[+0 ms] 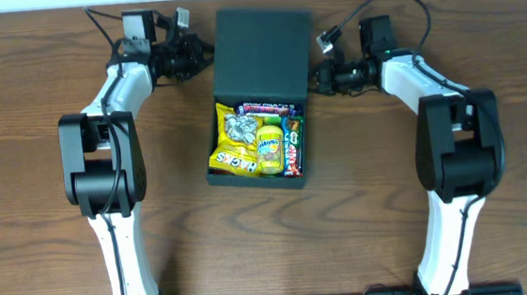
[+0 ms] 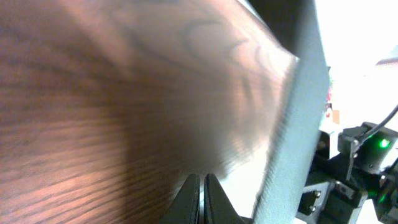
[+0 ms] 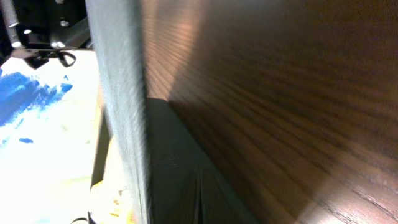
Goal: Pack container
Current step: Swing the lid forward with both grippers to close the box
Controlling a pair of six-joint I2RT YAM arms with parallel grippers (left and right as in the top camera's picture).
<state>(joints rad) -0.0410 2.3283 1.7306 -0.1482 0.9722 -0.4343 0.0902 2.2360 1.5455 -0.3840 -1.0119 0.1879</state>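
The container (image 1: 255, 178) is sitting open in the middle of the table (image 1: 44, 231), its lid (image 1: 264, 53) lying open toward the far side and snack packets (image 1: 255, 141) filling it. The left gripper (image 1: 202, 56) is sitting just beside the lid's left edge, its fingers (image 2: 191, 200) clenched together with nothing between them. The right gripper (image 1: 316, 75) is sitting at the lid's right edge and is probably clenched empty too, though its wrist view is too blurred to be sure. The packing is looking finished, so closing the lid is likely the step in hand. To do it well, both arms should be pushing the flap forward evenly from its two sides, keeping it from twisting on the hinge, and checking that no packet is poking above the rim
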